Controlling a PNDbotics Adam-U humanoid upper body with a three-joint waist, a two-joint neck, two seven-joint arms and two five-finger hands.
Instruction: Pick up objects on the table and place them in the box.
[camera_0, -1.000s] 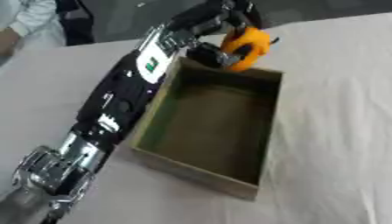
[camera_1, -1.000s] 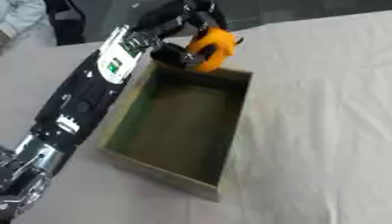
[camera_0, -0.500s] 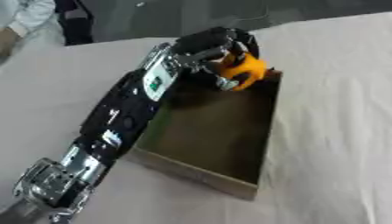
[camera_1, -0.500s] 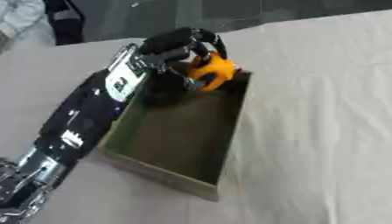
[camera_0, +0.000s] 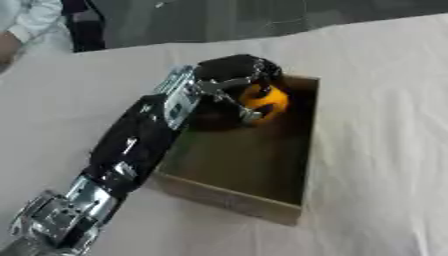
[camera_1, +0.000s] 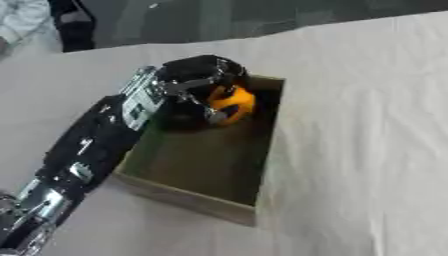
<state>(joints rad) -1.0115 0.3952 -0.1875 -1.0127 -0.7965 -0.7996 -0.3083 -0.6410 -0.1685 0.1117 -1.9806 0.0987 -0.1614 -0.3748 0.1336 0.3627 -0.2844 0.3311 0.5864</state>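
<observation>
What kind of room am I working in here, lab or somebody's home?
Probably a lab or test setup, not a home: a table draped in plain pale cloth, a bare brown box, and the left hand lowering an orange object into it.

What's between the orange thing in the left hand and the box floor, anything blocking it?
Nothing visible. The left hand holds the orange object in its fingers, inside the box at its far end; the floor showing below looks bare.
</observation>
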